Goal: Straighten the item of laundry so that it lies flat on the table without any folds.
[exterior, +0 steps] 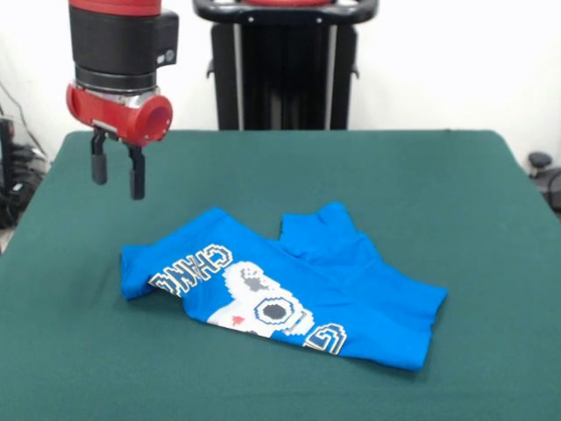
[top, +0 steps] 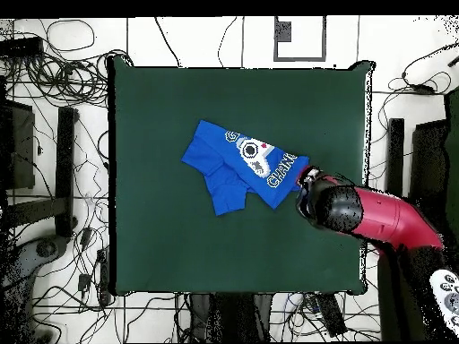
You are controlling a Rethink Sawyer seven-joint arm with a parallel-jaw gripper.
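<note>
The item of laundry (exterior: pixel 298 285), a bright blue T-shirt, lies crumpled and folded over itself near the middle of the dark green table (exterior: pixel 421 184). Part of its white, black and grey graphic with lettering faces up. In the overhead view the shirt (top: pixel 238 166) sits over the table's (top: pixel 161 224) centre, with the arm's red wrist beside its right edge. My gripper (exterior: pixel 117 175) hangs above the table, up and to the left of the shirt, apart from it. Its two black fingers (exterior: pixel 99 165) stand wide apart with nothing between them.
A black stand (exterior: pixel 280 66) rises behind the table's far edge. Cables (top: pixel 54 107) and equipment lie on the floor around the table. Green cloth shows on every side of the shirt.
</note>
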